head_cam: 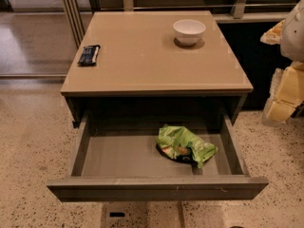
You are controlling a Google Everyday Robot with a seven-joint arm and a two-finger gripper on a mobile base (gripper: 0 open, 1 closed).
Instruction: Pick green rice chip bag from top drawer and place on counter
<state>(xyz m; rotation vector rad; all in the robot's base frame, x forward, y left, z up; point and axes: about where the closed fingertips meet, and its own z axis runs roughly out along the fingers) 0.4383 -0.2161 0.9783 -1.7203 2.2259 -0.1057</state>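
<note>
The green rice chip bag (184, 145) lies crumpled on the grey floor of the open top drawer (156, 186), right of its middle, with a black patch and orange-red print showing. The tan counter (152, 61) is above the drawer. My gripper (284, 96) shows as pale, blurred parts at the right edge of the view. It is beside the counter's right front corner, above and to the right of the bag and well apart from it. It holds nothing that I can see.
A white bowl (189, 31) stands at the counter's back right. A dark blue-black flat packet (89, 54) lies near the counter's left edge. The speckled floor (28, 146) surrounds the table. Rails and a dark panel stand behind it.
</note>
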